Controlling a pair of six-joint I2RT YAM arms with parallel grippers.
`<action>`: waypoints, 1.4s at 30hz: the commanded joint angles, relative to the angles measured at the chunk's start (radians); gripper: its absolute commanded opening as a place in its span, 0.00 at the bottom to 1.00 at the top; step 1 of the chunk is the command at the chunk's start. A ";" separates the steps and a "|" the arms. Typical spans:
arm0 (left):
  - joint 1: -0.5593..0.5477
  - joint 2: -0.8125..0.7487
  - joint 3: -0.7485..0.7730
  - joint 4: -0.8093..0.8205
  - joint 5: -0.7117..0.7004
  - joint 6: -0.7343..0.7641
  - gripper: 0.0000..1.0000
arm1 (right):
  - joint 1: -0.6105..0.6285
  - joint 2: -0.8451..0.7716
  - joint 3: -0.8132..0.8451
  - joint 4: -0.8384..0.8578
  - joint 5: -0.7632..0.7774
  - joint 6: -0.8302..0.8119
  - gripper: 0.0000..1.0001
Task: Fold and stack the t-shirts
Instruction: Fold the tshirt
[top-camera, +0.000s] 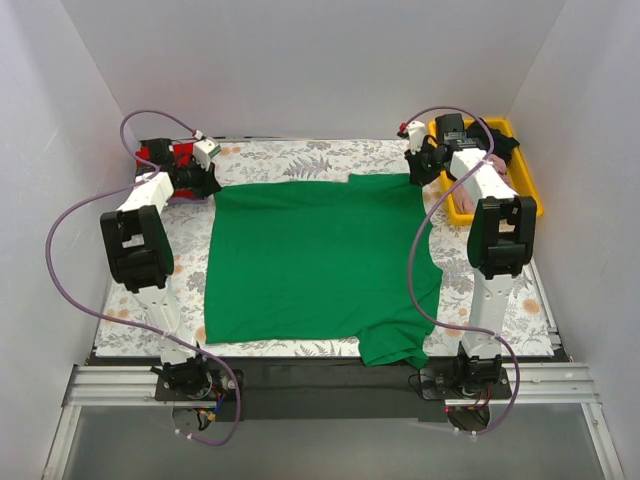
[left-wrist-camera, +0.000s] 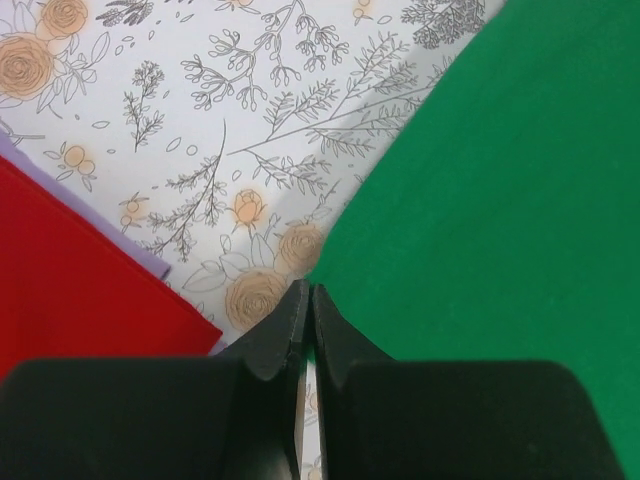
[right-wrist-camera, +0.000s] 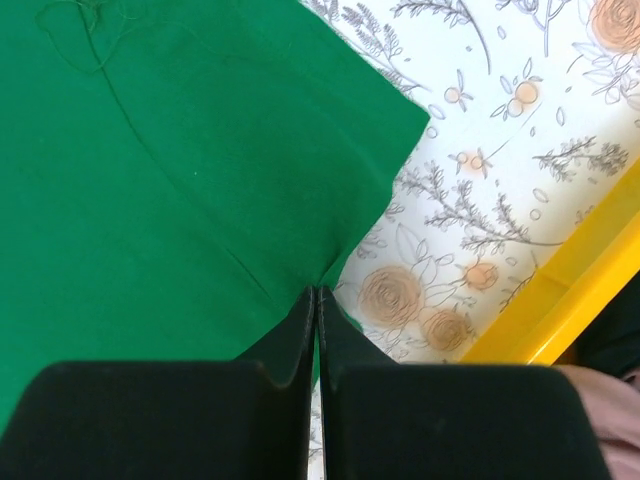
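A bright green t-shirt (top-camera: 310, 260) lies spread flat across the middle of the table, one sleeve (top-camera: 395, 345) hanging over the near edge. My left gripper (top-camera: 210, 183) is shut on its far left corner, and the left wrist view shows the green cloth (left-wrist-camera: 500, 200) running into the closed tips (left-wrist-camera: 308, 290). My right gripper (top-camera: 415, 178) is shut on the far right part by a sleeve. There the cloth (right-wrist-camera: 150, 150) puckers into the tips (right-wrist-camera: 316, 292). A red t-shirt (top-camera: 150, 156) (left-wrist-camera: 70, 270) lies at the far left corner, beside the left gripper.
The floral-print cloth (top-camera: 300, 155) covers the table. A yellow tray (top-camera: 525, 170) (right-wrist-camera: 570, 290) stands at the far right, just beyond the right gripper, holding pink cloth (top-camera: 495, 160) (right-wrist-camera: 610, 400) and something dark. White walls close in on three sides.
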 joint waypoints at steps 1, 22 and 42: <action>0.038 -0.136 -0.077 0.025 0.048 0.058 0.00 | -0.012 -0.108 -0.068 0.015 -0.036 -0.001 0.01; 0.062 -0.403 -0.402 0.017 0.045 0.241 0.00 | -0.012 -0.381 -0.422 0.024 -0.055 -0.019 0.01; 0.059 -0.374 -0.539 -0.048 -0.045 0.416 0.00 | 0.002 -0.379 -0.631 0.085 -0.036 -0.021 0.01</action>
